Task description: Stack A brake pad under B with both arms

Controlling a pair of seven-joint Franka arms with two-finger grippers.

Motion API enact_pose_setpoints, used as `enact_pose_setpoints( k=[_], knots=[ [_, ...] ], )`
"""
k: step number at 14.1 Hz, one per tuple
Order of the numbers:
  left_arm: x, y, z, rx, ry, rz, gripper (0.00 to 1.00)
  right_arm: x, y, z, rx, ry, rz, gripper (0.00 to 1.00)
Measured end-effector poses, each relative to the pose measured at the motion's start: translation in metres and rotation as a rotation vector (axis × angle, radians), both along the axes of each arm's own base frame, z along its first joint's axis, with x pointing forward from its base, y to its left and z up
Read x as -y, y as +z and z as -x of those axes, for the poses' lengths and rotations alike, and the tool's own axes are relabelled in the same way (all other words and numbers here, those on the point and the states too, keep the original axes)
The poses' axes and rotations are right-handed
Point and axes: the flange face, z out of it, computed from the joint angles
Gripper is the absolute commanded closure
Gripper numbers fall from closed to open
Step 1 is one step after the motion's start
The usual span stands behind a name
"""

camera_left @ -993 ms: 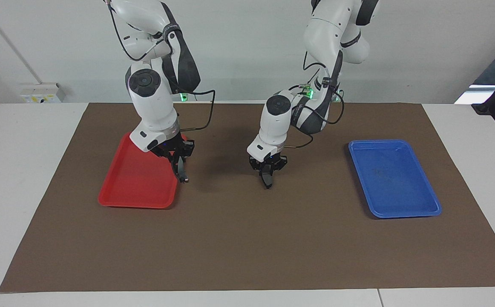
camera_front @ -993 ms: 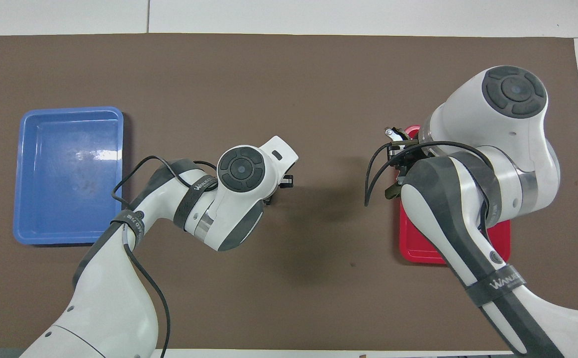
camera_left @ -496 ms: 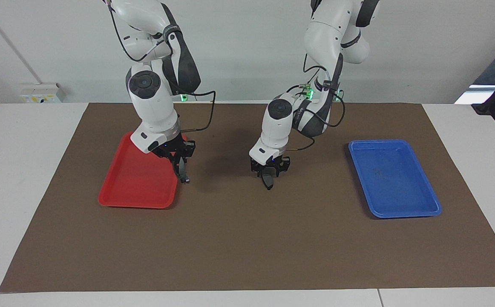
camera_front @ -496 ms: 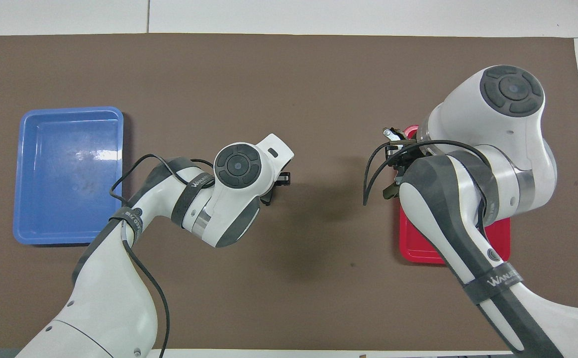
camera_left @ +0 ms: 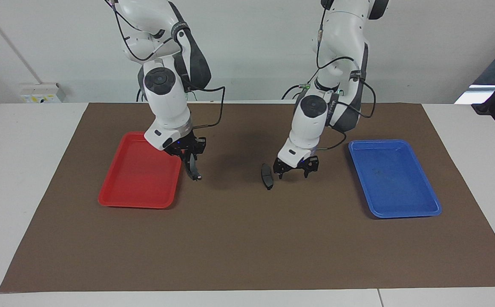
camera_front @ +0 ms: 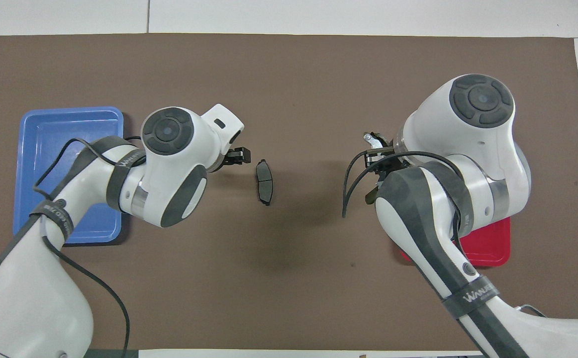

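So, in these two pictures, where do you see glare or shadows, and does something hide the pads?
Overhead view: pale glare on the floor of the blue tray; a soft shadow on the mat near the A brake pad; the right arm covers most of the red tray. Facing view: the right gripper holds B edge-on, so its face barely shows; the left gripper hangs open beside A.

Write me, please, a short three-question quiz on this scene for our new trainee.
1. True or false: the left gripper is open.
2. Where is the A brake pad? a) in the left gripper; b) on the brown mat; c) on top of B.
3. What does the right gripper hold?

Key: 1 true; 2 b; 3 B, the long curved pad, held over the mat.
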Motion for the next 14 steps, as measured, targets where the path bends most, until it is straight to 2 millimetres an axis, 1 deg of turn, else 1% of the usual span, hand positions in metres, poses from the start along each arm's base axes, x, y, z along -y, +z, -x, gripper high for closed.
enact_pose_setpoints(
  k=[1, 3, 4, 5, 6, 8, 9, 10, 11, 13, 14],
  knots=[
    [-0.027, 0.015, -0.01, 0.008, 0.027, 0.001, 0.0, -0.021, 0.001, 0.004, 0.011, 0.012, -0.017, 1.0],
    [-0.089, 0.044, -0.025, 0.022, 0.032, -0.004, 0.0, -0.073, 0.003, 0.011, 0.026, 0.046, -0.056, 1.0],
    [-0.119, 0.057, -0.028, 0.018, 0.019, -0.012, 0.0, -0.1, 0.004, 0.01, 0.034, 0.054, -0.062, 1.0],
    [-0.145, 0.07, -0.029, 0.011, 0.001, -0.018, 0.0, -0.124, 0.0, 0.009, 0.037, 0.051, -0.064, 1.0],
    [-0.17, 0.083, -0.028, 0.006, -0.02, -0.024, 0.0, -0.148, -0.01, 0.01, 0.032, 0.045, -0.06, 1.0],
    [-0.214, 0.113, -0.023, 0.0, -0.042, -0.032, 0.0, -0.189, -0.043, 0.012, 0.043, 0.052, -0.063, 1.0],
    [-0.231, 0.13, -0.02, -0.01, -0.044, -0.035, 0.0, -0.2, -0.061, 0.013, 0.047, 0.057, -0.063, 1.0],
    [-0.246, 0.149, -0.017, -0.024, -0.05, -0.038, 0.0, -0.206, -0.077, 0.013, 0.048, 0.061, -0.061, 1.0],
    [-0.256, 0.169, -0.014, -0.036, -0.059, -0.039, 0.0, -0.208, -0.088, 0.013, 0.045, 0.062, -0.057, 1.0],
    [-0.272, 0.208, -0.01, -0.054, -0.07, -0.04, 0.0, -0.214, -0.101, 0.015, 0.042, 0.071, -0.054, 1.0],
    [-0.277, 0.225, -0.008, -0.059, -0.069, -0.04, 0.0, -0.217, -0.104, 0.016, 0.046, 0.075, -0.055, 1.0]
  ],
)
